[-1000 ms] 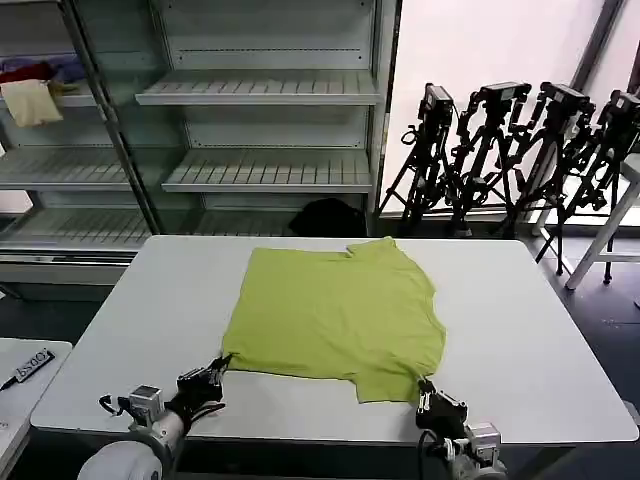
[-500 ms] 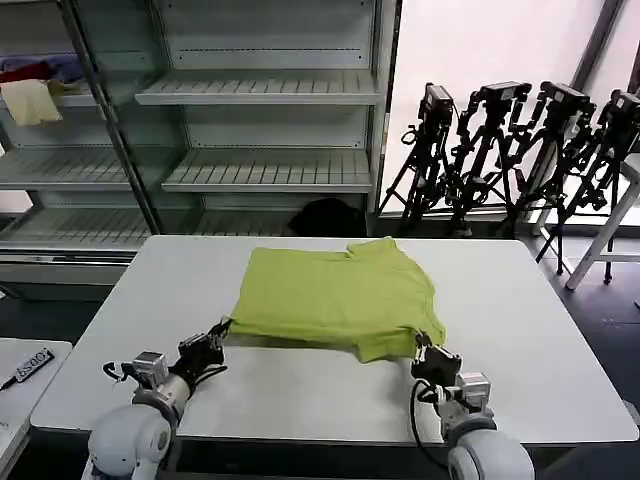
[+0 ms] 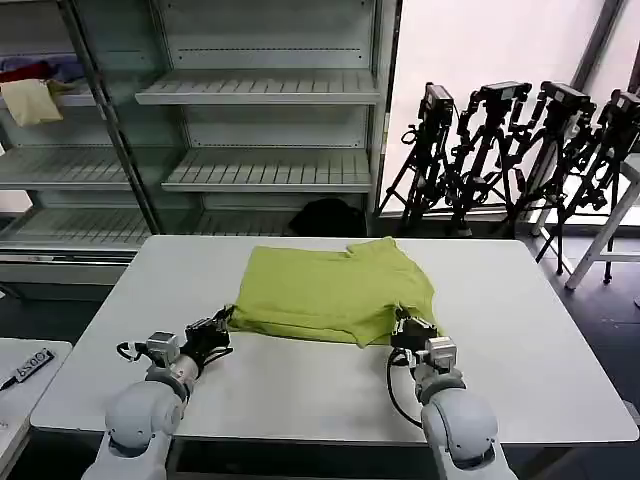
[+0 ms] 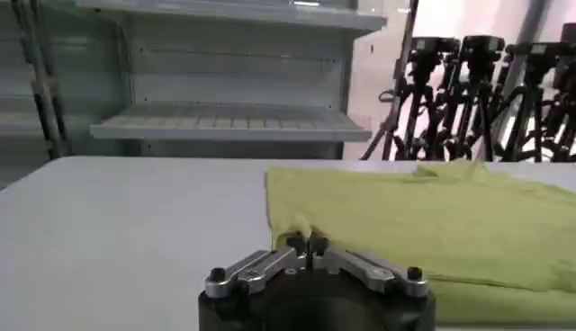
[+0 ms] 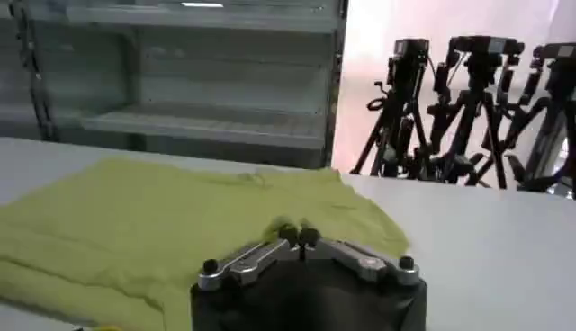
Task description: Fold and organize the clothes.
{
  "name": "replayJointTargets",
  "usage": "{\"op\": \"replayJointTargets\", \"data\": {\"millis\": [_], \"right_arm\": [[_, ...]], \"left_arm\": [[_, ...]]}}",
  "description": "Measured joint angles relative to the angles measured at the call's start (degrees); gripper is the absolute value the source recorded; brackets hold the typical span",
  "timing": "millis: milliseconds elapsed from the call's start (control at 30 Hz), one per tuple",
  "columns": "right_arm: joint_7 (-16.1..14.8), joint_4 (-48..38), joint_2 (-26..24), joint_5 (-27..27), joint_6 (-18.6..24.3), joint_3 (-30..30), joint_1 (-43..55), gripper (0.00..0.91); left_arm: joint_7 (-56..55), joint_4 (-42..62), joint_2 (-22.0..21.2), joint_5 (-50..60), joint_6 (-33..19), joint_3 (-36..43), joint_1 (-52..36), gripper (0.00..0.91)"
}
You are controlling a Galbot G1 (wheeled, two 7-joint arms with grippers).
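The lime-green T-shirt (image 3: 335, 292) lies on the white table (image 3: 300, 385), its near hem doubled back over itself toward the far side. My left gripper (image 3: 228, 322) is shut on the shirt's near left corner, and the cloth (image 4: 405, 211) rises out of the closed jaws of the left gripper (image 4: 305, 243). My right gripper (image 3: 408, 325) is shut on the near right corner. There the shirt (image 5: 135, 216) spreads out beyond the pinched tips of the right gripper (image 5: 297, 237).
Metal shelving (image 3: 260, 90) stands behind the table, with cream and red cloths (image 3: 30, 95) on a left shelf. A black bundle (image 3: 328, 215) sits on the bottom shelf behind the table. Camera tripods (image 3: 520, 150) crowd the back right. A low side table (image 3: 20, 375) is at the left.
Both grippers have carried the shirt's near hem away from me, from the table's front edge toward its middle. The lower part now lies folded over the rest.
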Motion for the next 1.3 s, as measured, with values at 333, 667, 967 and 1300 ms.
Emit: {"op": "replayJointTargets", "data": {"millis": [333, 667, 967, 1300], "right_arm": [[-0.38, -3.78, 0.17, -0.8, -0.06, 0.38, 3.77, 0.0], [0.38, -6.32, 0.57, -1.55, -0.09, 1.22, 6.64, 0.907], [0.16, -6.46, -0.37, -1.73, -0.12, 2.65, 6.83, 0.907], [-1.39, -2.53, -3.12, 0.43, 0.32, 5.98, 0.21, 0.907]], "left_arm": [[0.34, 2.22, -0.43, 2.88, -0.07, 0.77, -1.55, 0.02], [0.41, 3.77, -0.75, 4.92, -0.14, 1.56, -3.07, 0.907], [0.21, 3.88, -0.93, 5.44, -0.27, 1.67, -3.84, 0.907], [0.12, 1.95, -0.46, 5.79, -0.42, 1.15, -2.07, 0.907]]}}
